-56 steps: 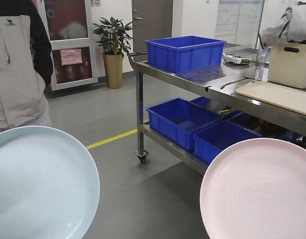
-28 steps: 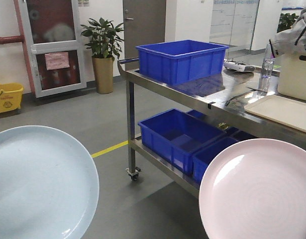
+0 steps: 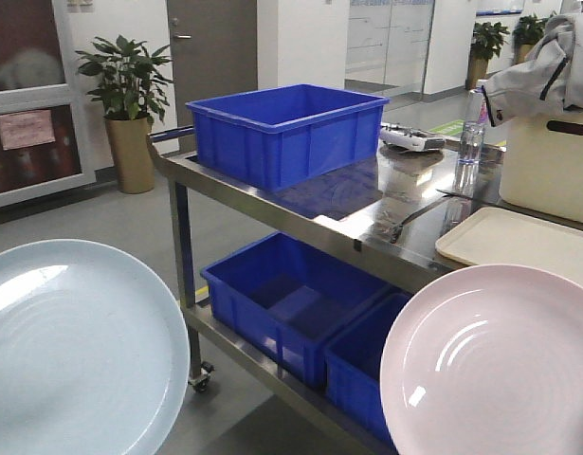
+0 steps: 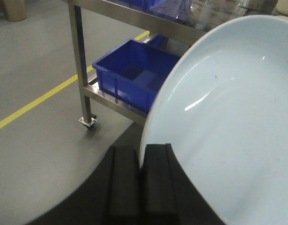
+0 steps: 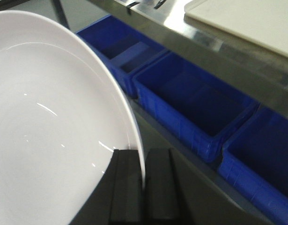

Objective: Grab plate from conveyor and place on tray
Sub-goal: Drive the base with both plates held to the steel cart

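Steel cart (image 3: 181,256) taken as the landmark.

Front view: a pale blue plate (image 3: 73,351) is seen low, left of the cart and clear of it, its face turned to the camera. A pink plate (image 3: 490,365) is seen low in front of the cart's right part, overlapping the near edge in the picture. Both are held off the floor. On the cart's tabletop (image 3: 367,204) a blue bin (image 3: 286,128) is set at the left end. The tray (image 3: 519,242) lies flat at the right end, just behind the pink plate's upper rim. A cream bin (image 3: 552,166) with a handle slot stands behind the tray, with a grey jacket (image 3: 542,66) draped over it. A water bottle (image 3: 469,133) stands between blue bin and cream bin. Lower blue bins (image 3: 291,303) are noted on the cart's bottom shelf. A potted plant (image 3: 128,104) is noted beyond the cart's left end, by the wall.

Left wrist view: the left pincer (image 4: 142,152) is clenched on the pale blue plate's rim, one black finger on each face. The plate is tilted and hides the cart's right part. A yellow floor line (image 4: 36,101) runs up to the cart's caster leg.

Right wrist view: the right pincer (image 5: 144,157) is clenched on the pink plate's rim, and the plate reads near white here. The tray is seen on the cart's tabletop, above the plate and apart from it, with the lower blue bins beneath.
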You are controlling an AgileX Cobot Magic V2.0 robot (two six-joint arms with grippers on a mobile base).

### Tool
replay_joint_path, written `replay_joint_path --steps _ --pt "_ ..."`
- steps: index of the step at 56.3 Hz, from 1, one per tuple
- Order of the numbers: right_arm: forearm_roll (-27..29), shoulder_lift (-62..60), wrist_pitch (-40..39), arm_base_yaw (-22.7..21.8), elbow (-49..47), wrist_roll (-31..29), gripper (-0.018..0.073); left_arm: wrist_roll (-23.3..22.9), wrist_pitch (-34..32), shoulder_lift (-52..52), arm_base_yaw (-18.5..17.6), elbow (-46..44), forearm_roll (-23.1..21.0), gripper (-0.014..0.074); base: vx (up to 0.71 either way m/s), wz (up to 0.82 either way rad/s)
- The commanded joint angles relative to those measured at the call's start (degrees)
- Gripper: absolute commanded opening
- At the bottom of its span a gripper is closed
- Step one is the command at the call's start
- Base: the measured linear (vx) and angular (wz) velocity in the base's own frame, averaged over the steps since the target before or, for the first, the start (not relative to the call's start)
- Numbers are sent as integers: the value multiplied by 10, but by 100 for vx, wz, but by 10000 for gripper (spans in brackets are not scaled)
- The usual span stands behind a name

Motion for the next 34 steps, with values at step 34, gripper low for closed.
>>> replay_joint_path --steps 34 --pt "-5 -2 -49 -1 -17 2 -12 -4 -54 -2 -3 -16 -4 -3 42 -22"
